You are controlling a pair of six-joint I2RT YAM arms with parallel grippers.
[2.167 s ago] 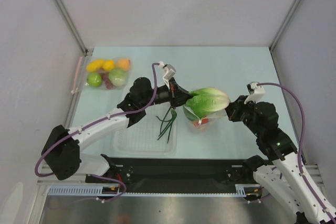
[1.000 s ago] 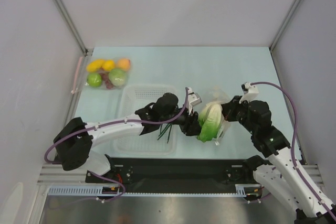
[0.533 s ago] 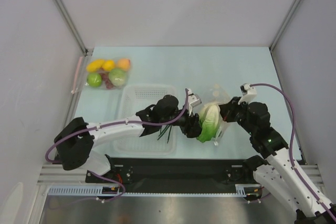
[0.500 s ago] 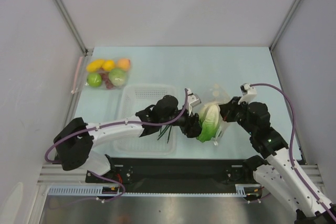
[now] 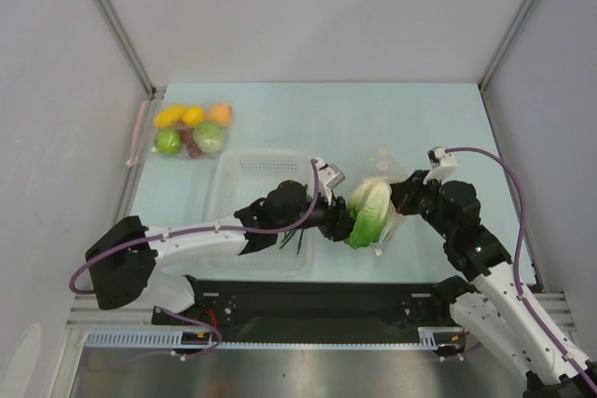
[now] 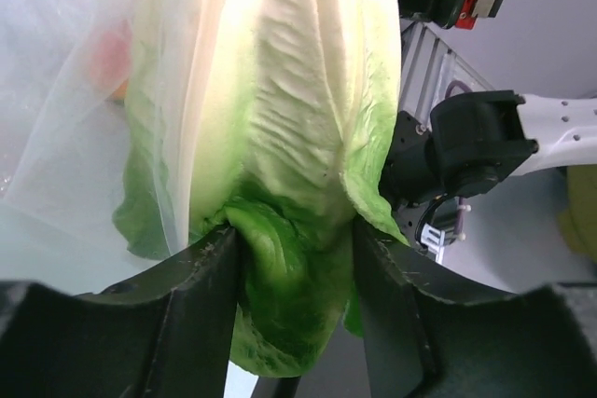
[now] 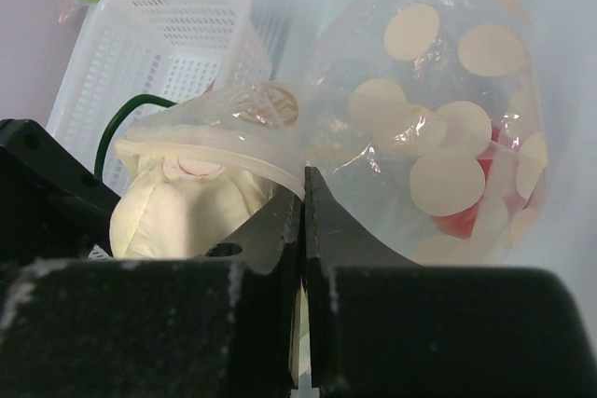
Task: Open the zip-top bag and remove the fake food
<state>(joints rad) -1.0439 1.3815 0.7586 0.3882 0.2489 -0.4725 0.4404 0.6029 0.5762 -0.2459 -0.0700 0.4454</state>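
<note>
My left gripper (image 5: 341, 224) (image 6: 295, 258) is closing on the green leafy end of the lettuce head (image 5: 368, 212) (image 6: 298, 137), whose pale base still sits in the mouth of the zip-top bag (image 5: 390, 195) (image 7: 438, 128). My right gripper (image 5: 403, 200) (image 7: 303, 195) is shut on the bag's rim. Inside the bag I see the red tomato (image 7: 471, 216), and on the bag pale round dots (image 7: 446, 182). The thin dark-green stalks (image 5: 295, 236) lie in the white basket (image 5: 244, 174). The lettuce's pale base (image 7: 196, 207) shows in the right wrist view.
The white basket (image 7: 149, 39) stands left of the bag, under my left arm. A clear pouch with a pink strip edge (image 5: 191, 130) holding yellow, orange and green round fruits lies at the back left. The table's near edge is just below the lettuce.
My left arm swung from the table's middle down toward the near edge, tilting the lettuce upright, then moved slightly left. The right gripper kept hold of the bag.
</note>
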